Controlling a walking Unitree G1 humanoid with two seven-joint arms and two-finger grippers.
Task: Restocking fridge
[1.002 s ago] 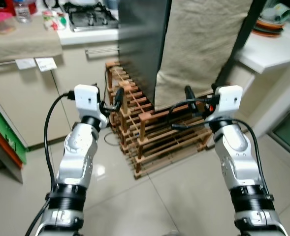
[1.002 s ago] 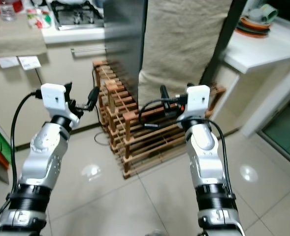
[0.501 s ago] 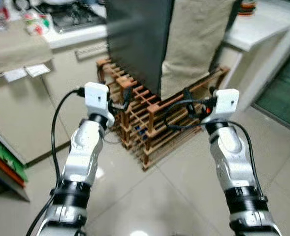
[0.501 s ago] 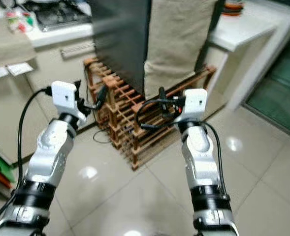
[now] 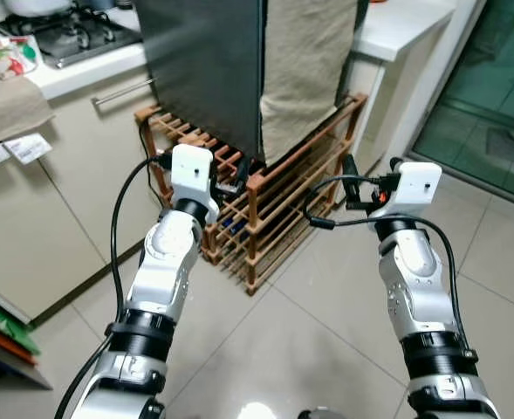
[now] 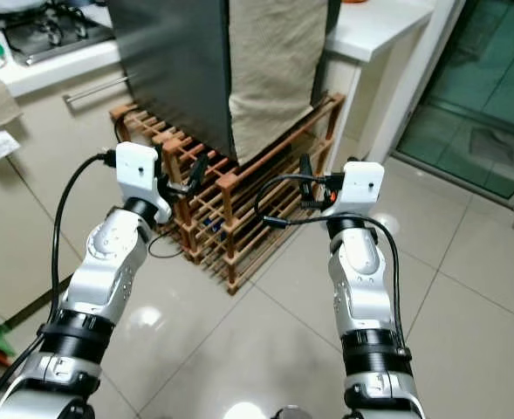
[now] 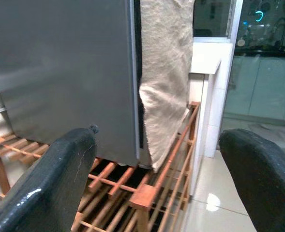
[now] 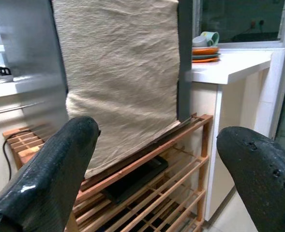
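A: Nearest the camera, what are the arms doing?

B: Both are raised over the tiled floor (image 5: 326, 349). The left claw (image 5: 239, 179) and the right claw (image 5: 351, 175) each have their fingers spread wide and hold nothing; the wrist views show that plainly, with a broad gap between the black fingers (image 7: 45, 179) and (image 8: 50, 169).

A: And just beyond them?

B: A low wooden rack (image 5: 274, 205) stands on the floor, its near corner post just ahead of the left claw. The fridge (image 5: 204, 70), dark grey, sits on top of that rack, and a beige cloth (image 5: 304, 65) hangs down its right face to the rack's top rail.

A: What do the wrist views add?

B: The right wrist view shows a flat black object (image 8: 132, 179) lying on a shelf of the rack under the cloth, and stacked dishes (image 8: 205, 48) on the white tabletop (image 8: 229, 67) to the fridge's right. The head views show what lies farther left: a gas hob (image 5: 60, 35) on the kitchen tabletop (image 5: 73, 74), and paper labels (image 5: 12, 150) on the cabinet front.

A: Any change from a second ago?

B: The whole scene has swung, so the camera has turned. A green glass door (image 5: 492, 78) now shows at the right, and the rack lies farther left, partly behind the left claw. Both claws are as wide open as before.
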